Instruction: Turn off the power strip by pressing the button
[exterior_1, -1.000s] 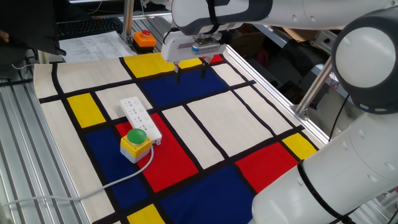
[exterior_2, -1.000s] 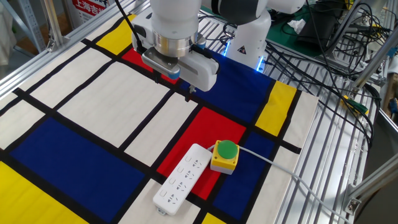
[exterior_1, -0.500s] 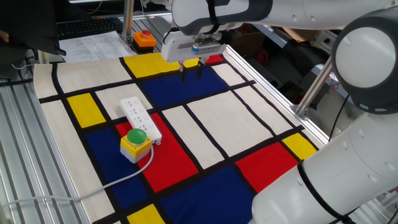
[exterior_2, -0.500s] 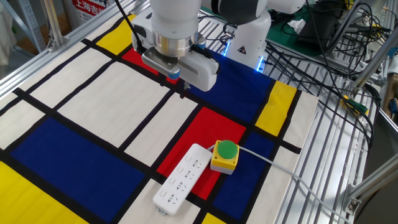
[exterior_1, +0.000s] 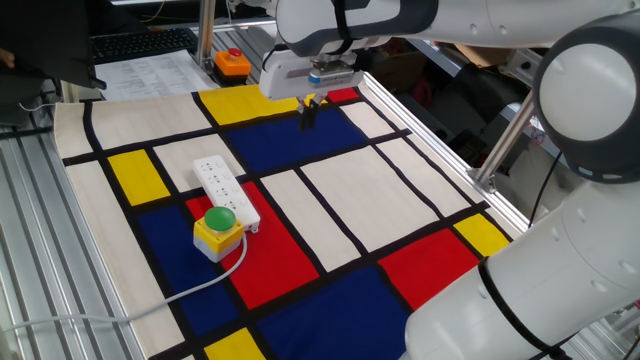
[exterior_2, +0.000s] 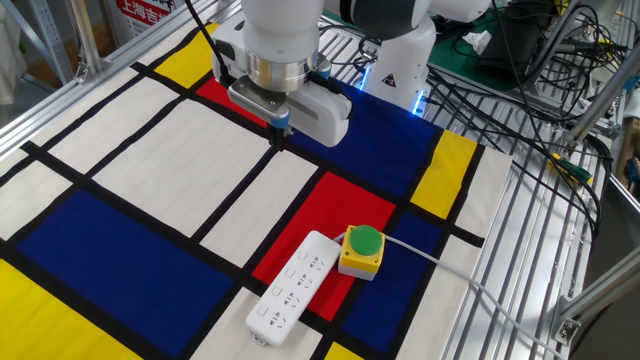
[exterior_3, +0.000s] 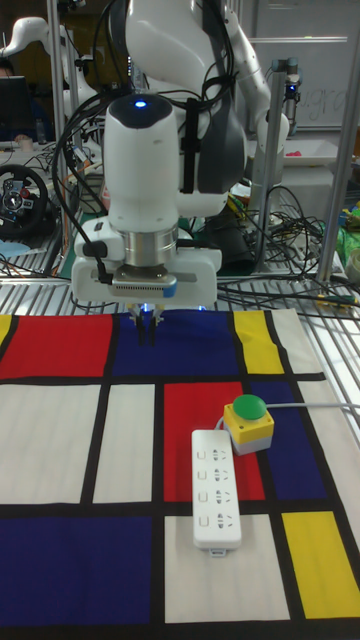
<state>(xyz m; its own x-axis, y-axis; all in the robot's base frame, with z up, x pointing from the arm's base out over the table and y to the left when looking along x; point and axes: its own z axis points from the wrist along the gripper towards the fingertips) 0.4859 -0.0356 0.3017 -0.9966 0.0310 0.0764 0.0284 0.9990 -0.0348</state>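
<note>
The white power strip (exterior_1: 225, 187) (exterior_2: 292, 290) (exterior_3: 217, 490) lies flat on the coloured mat, across a red and a white patch. Its buttons are four white switches in a row along its length. My gripper (exterior_1: 308, 118) (exterior_2: 280, 138) (exterior_3: 148, 335) hangs pointing down over a blue patch at the mat's far side, well away from the strip. Its fingertips are shut together with nothing between them.
A yellow box with a green dome button (exterior_1: 218, 228) (exterior_2: 361, 250) (exterior_3: 248, 420) stands against the strip's end, with a white cable (exterior_2: 440, 262) running off the mat. An orange box with a red button (exterior_1: 232, 62) sits beyond the mat. Metal rails border the table.
The fingers have closed from wide apart to touching. The gripper itself has stayed over the same blue patch. The strip and boxes have not moved.
</note>
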